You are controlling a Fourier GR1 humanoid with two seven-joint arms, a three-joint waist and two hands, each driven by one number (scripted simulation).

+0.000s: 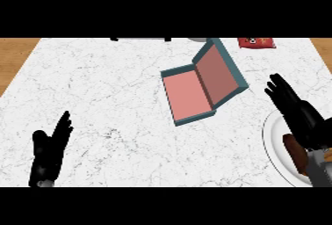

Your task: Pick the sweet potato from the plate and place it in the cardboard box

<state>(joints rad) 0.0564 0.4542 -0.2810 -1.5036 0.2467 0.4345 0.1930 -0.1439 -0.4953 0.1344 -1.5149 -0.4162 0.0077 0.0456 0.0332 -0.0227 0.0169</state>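
While the sweet potato (295,151) lies on the plate (272,145), the right hand (299,115) hovers just above it, fingers straight.

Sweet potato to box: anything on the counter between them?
Head view: nothing but bare marble counter between the sweet potato on the plate and the box; the right robot hand hangs above that stretch.
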